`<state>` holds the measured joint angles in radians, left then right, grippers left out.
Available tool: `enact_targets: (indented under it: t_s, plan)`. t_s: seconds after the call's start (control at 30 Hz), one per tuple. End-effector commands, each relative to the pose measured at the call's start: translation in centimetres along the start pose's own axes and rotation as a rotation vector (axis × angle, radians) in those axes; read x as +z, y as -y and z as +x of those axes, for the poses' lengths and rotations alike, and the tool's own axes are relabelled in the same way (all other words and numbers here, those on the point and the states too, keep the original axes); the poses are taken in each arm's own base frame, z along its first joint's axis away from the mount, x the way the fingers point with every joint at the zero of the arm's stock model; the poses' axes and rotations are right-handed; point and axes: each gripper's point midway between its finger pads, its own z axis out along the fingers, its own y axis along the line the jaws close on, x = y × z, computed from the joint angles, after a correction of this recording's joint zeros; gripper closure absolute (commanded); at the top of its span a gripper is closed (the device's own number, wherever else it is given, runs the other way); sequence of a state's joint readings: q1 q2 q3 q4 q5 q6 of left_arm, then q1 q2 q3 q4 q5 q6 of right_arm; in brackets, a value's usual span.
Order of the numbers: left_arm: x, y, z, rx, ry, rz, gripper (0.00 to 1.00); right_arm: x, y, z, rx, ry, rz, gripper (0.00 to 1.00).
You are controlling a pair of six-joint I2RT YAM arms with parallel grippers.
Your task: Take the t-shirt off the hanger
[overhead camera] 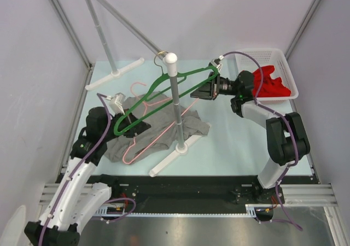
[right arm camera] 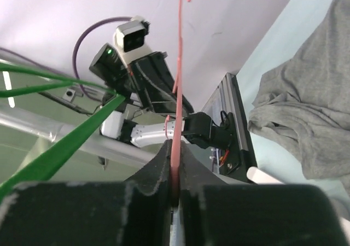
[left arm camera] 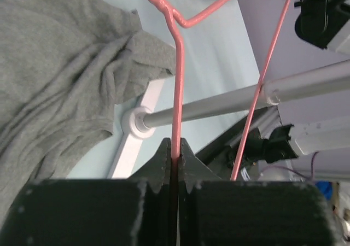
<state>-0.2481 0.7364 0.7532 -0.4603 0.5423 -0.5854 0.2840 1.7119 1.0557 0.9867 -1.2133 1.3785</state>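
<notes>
Left gripper (left arm camera: pixel 175 147) and right gripper (right arm camera: pixel 174 156) are each pressed shut on the wire of the pink hanger (left arm camera: pixel 177 93), one toward each end. The grey t-shirt (left arm camera: pixel 60 76) lies crumpled on the table (overhead camera: pixel 235 142) under it, though whether any cloth is caught on the wire cannot be told. The removal looks nearly done, and the next move likely calls for lifting the hanger clear of the shirt.

The top camera looks down from high up, with the silver pole (overhead camera: pixel 175 101) in the middle. The left wrist camera sits close on the pole's left, facing it. The right wrist camera faces back from its right. All see the pole, pink hanger (left arm camera: pixel 176 93) and grey t-shirt (left arm camera: pixel 54 65).
</notes>
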Motion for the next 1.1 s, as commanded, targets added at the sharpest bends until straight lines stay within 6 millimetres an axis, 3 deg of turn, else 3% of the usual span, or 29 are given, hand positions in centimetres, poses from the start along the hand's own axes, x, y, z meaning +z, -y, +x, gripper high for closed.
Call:
enact_targets:
  t_s: [0.0,0.03,0.07,0.13,0.17,0.3,0.43,0.5,0.57,0.63,0.8,0.9,1.07]
  plan:
    - [-2.0,-3.7,-1.5,-0.081,0.159,-0.244,1.00,-0.1,0.8,-0.2,-0.038,0.016,0.046,0.79]
    - [-3.0,-4.0,-1.4,-0.088,0.189,-0.274,1.00,-0.1,1.4,-0.7,-0.057,0.041,0.083,0.71]
    - [-3.5,-4.3,-1.4,-0.107,0.214,-0.301,1.00,-0.2,3.2,0.1,0.053,0.030,0.168,0.52]
    - [-5.0,-5.5,-1.8,-0.120,0.289,-0.380,1.00,-0.2,4.3,-1.2,-0.092,0.065,0.298,0.36]
    - [-5.5,-6.1,-1.9,-0.143,0.315,-0.416,1.00,-0.8,5.7,-0.3,-0.012,0.047,0.391,0.24]
    - [-8.1,-8.8,-2.5,-0.177,0.441,-0.587,1.00,-1.8,6.6,-0.8,-0.023,0.076,0.479,0.15]
    - [-9.2,-8.4,-5.0,-0.095,0.527,-0.607,1.00,-3.2,6.6,-0.9,-0.030,0.112,0.513,0.14]
    - [-9.0,-7.2,-6.9,-0.044,0.535,-0.588,1.00,-3.8,6.4,-1.0,-0.031,0.126,0.524,0.14]
    - [-9.2,-4.3,-9.7,0.063,0.557,-0.517,1.00,-4.2,5.6,-0.9,-0.053,0.134,0.528,0.13]
    - [-8.7,-3.2,-11.5,0.160,0.522,-0.511,1.00,-4.7,5.3,-1.0,-0.062,0.148,0.541,0.13]
    - [-11.3,2.2,-17.3,0.412,0.617,-0.457,1.00,-6.0,4.1,-0.9,-0.077,0.181,0.550,0.13]
    - [-13.0,5.4,-19.1,0.617,0.658,-0.410,1.00,-6.2,3.7,-0.8,-0.087,0.186,0.548,0.13]
    - [-15.1,8.0,-21.5,0.840,0.710,-0.424,1.00,-6.3,3.1,-0.8,-0.096,0.196,0.544,0.12]
